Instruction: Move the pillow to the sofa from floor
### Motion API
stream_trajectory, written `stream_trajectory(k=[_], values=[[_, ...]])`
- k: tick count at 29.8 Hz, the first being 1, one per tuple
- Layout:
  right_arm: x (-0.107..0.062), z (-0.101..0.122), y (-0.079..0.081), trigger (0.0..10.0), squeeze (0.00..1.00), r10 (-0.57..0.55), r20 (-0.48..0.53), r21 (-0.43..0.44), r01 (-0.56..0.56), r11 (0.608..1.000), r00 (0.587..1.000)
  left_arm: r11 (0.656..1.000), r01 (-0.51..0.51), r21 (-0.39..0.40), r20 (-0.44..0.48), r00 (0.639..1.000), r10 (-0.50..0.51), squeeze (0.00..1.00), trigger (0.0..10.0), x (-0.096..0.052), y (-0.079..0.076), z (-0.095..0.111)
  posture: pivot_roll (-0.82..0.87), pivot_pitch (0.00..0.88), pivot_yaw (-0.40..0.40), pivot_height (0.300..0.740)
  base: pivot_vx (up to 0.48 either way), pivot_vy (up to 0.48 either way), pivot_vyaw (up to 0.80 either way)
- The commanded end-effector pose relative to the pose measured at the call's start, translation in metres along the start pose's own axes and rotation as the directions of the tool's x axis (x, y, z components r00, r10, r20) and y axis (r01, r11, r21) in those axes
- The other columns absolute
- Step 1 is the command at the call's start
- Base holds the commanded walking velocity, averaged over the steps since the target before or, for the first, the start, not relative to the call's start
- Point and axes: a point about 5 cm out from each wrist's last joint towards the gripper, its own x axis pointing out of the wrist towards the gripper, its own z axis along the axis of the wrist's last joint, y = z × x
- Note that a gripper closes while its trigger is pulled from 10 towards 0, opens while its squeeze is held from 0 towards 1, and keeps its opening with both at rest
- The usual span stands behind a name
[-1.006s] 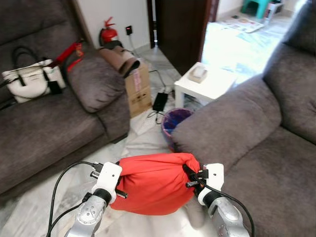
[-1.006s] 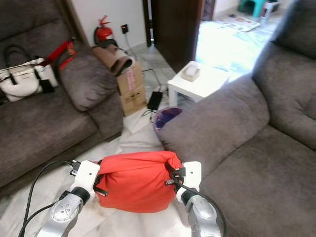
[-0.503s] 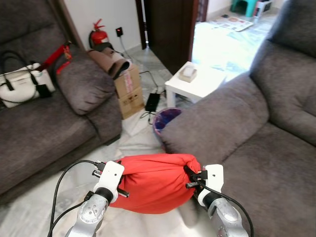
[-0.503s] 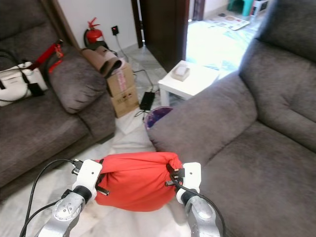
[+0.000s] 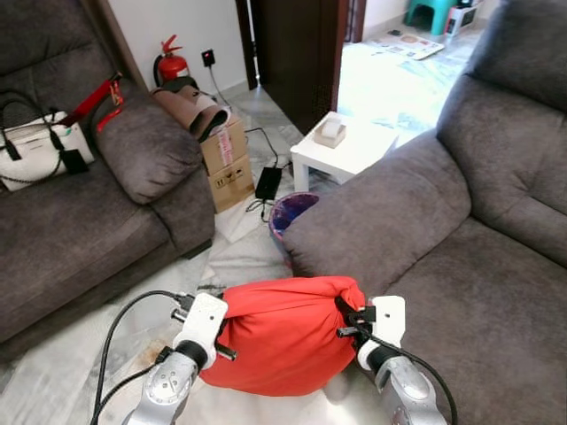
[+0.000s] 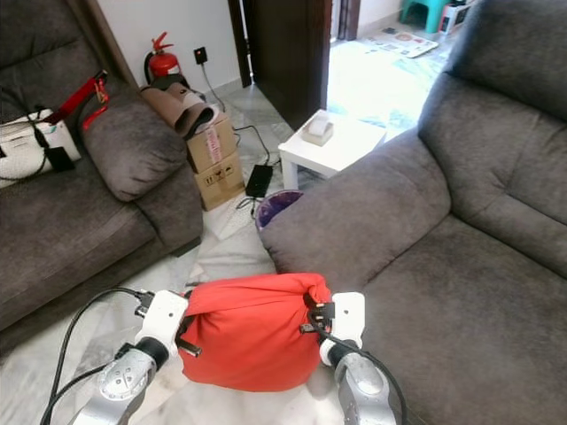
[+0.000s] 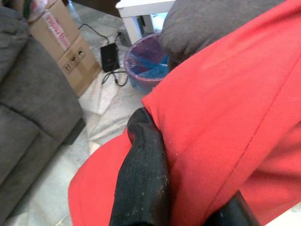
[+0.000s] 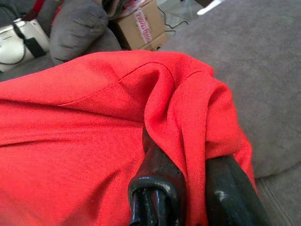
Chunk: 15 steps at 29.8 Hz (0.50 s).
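A red pillow [image 5: 283, 341] hangs above the floor between my two arms, just in front of the grey sofa [image 5: 461, 257] on the right. My left gripper [image 5: 221, 341] is shut on the pillow's left end, and one black finger [image 7: 141, 183] presses into the red cloth. My right gripper [image 5: 341, 320] is shut on the bunched right end, where the fabric folds around its fingers [image 8: 157, 181]. The pillow's right end is close to the sofa's armrest [image 5: 372, 221].
A second grey sofa [image 5: 89, 221] with a white handbag [image 5: 35, 150] stands on the left. Between the sofas are a purple bin [image 5: 292, 212], a cardboard box [image 5: 223, 159], a black adapter with cables and a small white table [image 5: 345, 150]. A fire extinguisher [image 5: 171, 64] stands by the wall.
The camera has turned and shifted, so the right sofa shows larger and the left one has slid away. The pillow stays held between both grippers, a little lower in view.
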Motion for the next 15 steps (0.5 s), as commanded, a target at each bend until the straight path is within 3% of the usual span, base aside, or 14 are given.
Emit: stream_trajectory(k=[1,5,7,15], values=[[-0.0062,-0.0006,-0.0160,10.0,0.00,-0.091,0.007,0.016,0.091,0.996,0.996,0.997,-0.074,0.007,0.081,0.994,0.073,0.00,10.0,-0.0006,0.0168,0.0143,0.11,0.170,0.082,0.740,0.000,-0.480,0.00],[-0.0047,0.0015,-0.0159,10.0,0.00,-0.092,0.013,0.015,0.092,0.996,0.996,0.997,-0.077,0.007,0.076,0.994,0.076,0.00,10.0,0.0001,0.0171,0.0135,0.11,0.168,0.080,0.740,0.000,-0.480,0.00],[-0.0044,0.0025,-0.0170,10.0,0.00,-0.098,0.015,0.013,0.098,0.995,0.995,0.997,-0.081,-0.016,0.075,0.994,0.082,0.00,10.0,0.0004,0.0177,0.0133,0.11,0.166,0.078,0.740,0.000,0.000,-0.80],[-0.0052,0.0024,-0.0209,10.0,0.00,-0.129,0.014,0.017,0.129,0.992,0.992,0.999,-0.023,-0.028,0.070,0.997,0.025,0.00,10.0,0.0015,0.0105,0.0123,0.11,0.161,0.074,0.740,0.000,0.000,-0.10]])
